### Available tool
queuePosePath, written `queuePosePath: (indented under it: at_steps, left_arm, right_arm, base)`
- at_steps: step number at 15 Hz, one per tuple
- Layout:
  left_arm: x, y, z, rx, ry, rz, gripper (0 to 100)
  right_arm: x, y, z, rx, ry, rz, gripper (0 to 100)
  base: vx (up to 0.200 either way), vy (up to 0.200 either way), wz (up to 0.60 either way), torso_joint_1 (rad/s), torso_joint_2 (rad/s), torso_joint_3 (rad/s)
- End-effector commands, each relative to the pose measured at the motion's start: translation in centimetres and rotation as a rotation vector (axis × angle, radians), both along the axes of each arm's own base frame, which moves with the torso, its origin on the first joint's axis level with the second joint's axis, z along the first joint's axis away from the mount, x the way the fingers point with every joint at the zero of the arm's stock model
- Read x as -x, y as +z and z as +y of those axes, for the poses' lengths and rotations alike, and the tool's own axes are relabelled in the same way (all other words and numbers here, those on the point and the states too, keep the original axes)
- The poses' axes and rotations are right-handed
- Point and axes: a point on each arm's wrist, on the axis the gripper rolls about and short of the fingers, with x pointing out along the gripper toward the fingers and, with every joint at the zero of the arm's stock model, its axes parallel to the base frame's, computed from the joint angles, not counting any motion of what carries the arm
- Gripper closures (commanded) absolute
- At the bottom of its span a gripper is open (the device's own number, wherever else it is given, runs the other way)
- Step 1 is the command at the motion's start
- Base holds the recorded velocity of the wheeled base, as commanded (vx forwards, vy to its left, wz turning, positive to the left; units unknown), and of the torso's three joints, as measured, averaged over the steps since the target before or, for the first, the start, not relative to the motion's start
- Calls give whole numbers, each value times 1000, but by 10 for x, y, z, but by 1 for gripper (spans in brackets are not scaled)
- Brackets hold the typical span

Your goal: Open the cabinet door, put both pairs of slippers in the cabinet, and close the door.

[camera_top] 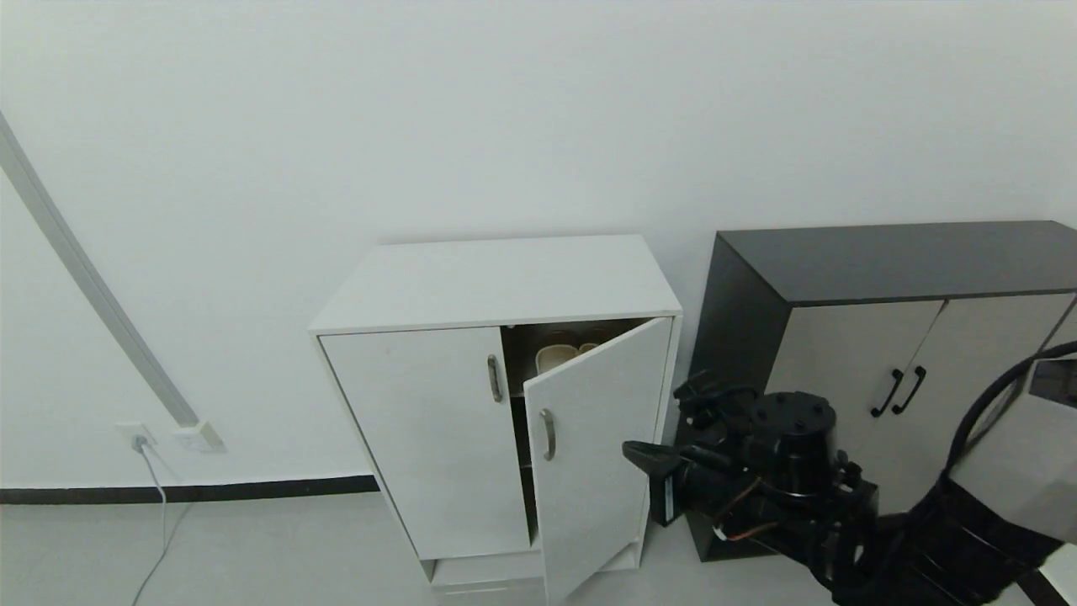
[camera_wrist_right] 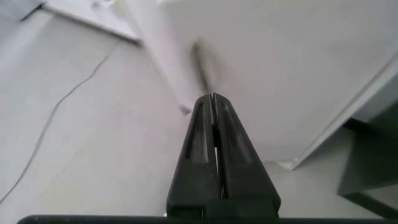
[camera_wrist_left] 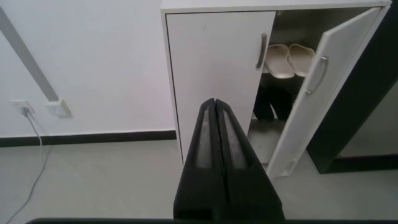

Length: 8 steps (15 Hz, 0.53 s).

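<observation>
The left gripper (camera_wrist_left: 214,102) is seen with its long, black, wedge-shaped fingers (camera_wrist_left: 202,140) pressed flat together, with nothing held between them. The right gripper (camera_wrist_right: 213,96) is closed in the same way. Its tapered fingers (camera_wrist_right: 200,143) meet along their whole length and are empty, and it is held near the outer face of the right door (camera_top: 597,421).

That door is a flat white matte panel and stands ajar, while the left door (camera_top: 429,438) is shut. A slim curved metal handle (camera_top: 548,434) is fitted to each. Both belong to the boxy white cabinet (camera_top: 505,282).

Inside, a pair of cream slippers (camera_wrist_left: 287,60) with rounded, smooth toes is set on the upper shelf. A dark pair (camera_wrist_left: 272,99) is made out beneath, too shadowed for detail.

A dark cabinet (camera_top: 883,261) with grey doors stands just beside, on the smooth grey floor (camera_top: 252,547).
</observation>
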Motion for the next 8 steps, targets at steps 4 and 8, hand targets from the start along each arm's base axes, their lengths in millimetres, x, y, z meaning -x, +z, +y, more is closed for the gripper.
queuePosePath:
  at_steps: [4,8]
  left_arm:
    - [0,0,0,0,1,0,100]
    - [0,0,0,0,0,0,100]
  right_arm:
    - [53,-11,-29,19,138,-3,100]
    - [56,-14,-26,25,155,4,100]
  base:
    - [200,0,0,-6,-2,5]
    - [200,0,0,10,7,1]
